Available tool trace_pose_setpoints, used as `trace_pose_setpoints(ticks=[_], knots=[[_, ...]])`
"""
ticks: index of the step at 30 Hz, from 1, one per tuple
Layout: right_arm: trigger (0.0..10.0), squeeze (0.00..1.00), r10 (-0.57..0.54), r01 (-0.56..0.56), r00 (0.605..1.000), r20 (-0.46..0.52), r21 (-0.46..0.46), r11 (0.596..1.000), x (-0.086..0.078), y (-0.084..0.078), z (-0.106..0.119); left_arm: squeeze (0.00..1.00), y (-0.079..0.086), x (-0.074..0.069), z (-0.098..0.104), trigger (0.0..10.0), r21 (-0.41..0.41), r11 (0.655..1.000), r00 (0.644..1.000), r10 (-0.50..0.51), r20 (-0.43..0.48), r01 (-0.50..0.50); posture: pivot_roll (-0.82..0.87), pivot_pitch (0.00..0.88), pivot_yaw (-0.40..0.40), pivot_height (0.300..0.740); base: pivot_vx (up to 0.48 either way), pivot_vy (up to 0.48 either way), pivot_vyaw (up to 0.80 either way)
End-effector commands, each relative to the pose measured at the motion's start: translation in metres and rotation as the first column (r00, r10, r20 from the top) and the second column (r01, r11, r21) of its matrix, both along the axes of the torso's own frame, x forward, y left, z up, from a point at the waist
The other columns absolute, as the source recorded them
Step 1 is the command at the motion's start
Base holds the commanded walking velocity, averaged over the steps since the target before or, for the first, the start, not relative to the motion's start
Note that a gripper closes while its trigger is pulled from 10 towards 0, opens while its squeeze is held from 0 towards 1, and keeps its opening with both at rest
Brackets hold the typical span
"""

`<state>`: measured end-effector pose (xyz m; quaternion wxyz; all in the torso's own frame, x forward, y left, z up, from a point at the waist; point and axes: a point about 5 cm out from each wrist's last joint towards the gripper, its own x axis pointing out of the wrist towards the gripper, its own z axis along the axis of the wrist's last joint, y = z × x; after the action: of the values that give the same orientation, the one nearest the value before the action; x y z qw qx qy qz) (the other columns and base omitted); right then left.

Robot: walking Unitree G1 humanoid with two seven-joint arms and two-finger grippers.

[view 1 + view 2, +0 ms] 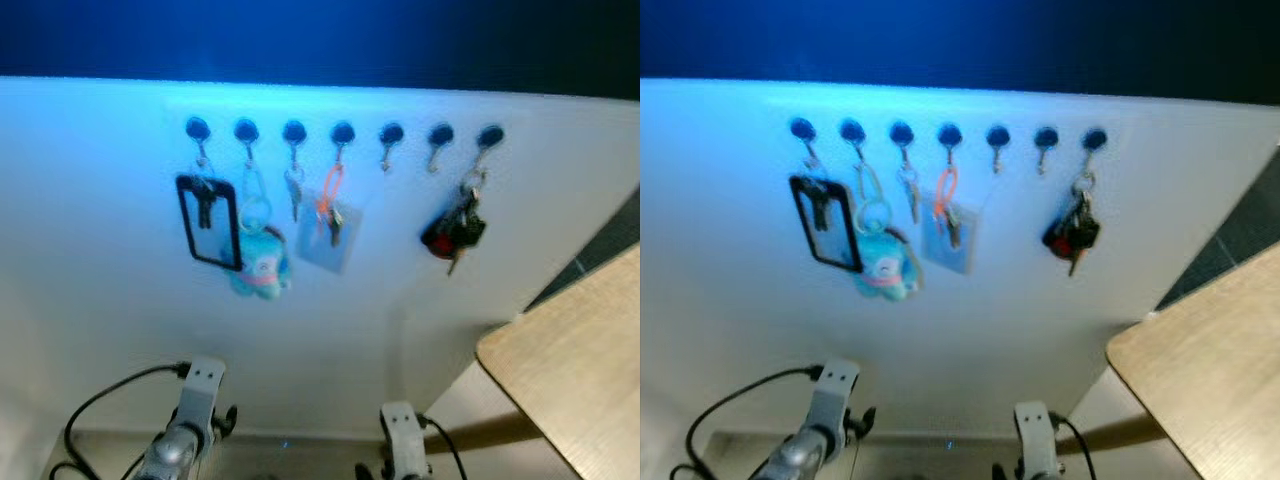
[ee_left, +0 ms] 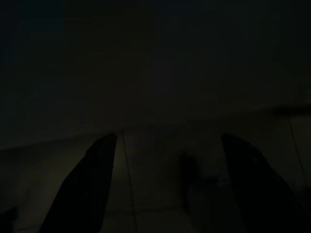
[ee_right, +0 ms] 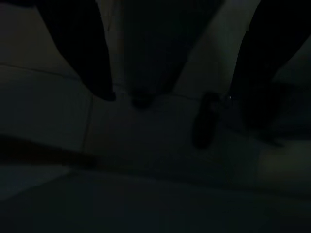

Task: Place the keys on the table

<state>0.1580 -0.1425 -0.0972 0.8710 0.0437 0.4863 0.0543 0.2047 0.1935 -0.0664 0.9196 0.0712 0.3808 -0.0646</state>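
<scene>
Red-tagged keys (image 1: 455,232) hang from the last hook to the right on the white wall panel (image 1: 120,300), above the wooden table's (image 1: 575,345) corner, out of reach while both arms move, left gripper (image 2: 165,184) and right gripper (image 3: 170,73) spread, holding nothing.

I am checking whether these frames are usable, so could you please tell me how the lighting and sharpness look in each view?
Left and right eye views: soft and slightly blurred, with a blue cast over the white wall; the hooks and keys stay recognisable. Left wrist view: nearly black, the left claw a mere silhouette. Right wrist view: equally dark, with the right claw above faint floor tiles.
</scene>
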Motion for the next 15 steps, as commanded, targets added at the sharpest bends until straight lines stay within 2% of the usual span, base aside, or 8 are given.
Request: trace_pose_setpoints(ticks=[1,4,6,15], knots=[[10.0,0.0,-0.076,0.076,0.997,-0.013,0.014,0.997,-0.004,-0.002,-0.002,0.0,0.001,-0.006,-0.004,10.0,0.008,1.0,1.0,0.009,-0.028,-0.009,0.09,0.009,-0.038,0.74,0.0,0.0,0.8],[10.0,0.0,-0.104,0.104,0.994,-0.014,0.016,0.994,-0.005,-0.004,-0.002,0.0,0.001,-0.006,-0.004,10.0,0.009,1.0,1.0,0.012,-0.027,-0.012,0.09,0.009,-0.038,0.74,0.0,0.0,0.8],[10.0,0.0,-0.248,0.249,0.968,-0.022,0.032,0.968,-0.007,-0.012,-0.003,0.0,0.002,-0.006,-0.004,10.0,0.011,1.0,0.999,0.029,-0.023,-0.028,0.08,0.008,-0.032,0.74,0.0,0.0,0.0],[10.0,0.0,-0.27,0.271,0.962,-0.028,0.028,0.962,-0.007,-0.013,-0.003,0.0,0.007,-0.009,-0.005,10.0,0.009,0.999,0.999,0.039,-0.033,-0.039,0.08,0.006,-0.029,0.74,0.0,0.0,0.0]])
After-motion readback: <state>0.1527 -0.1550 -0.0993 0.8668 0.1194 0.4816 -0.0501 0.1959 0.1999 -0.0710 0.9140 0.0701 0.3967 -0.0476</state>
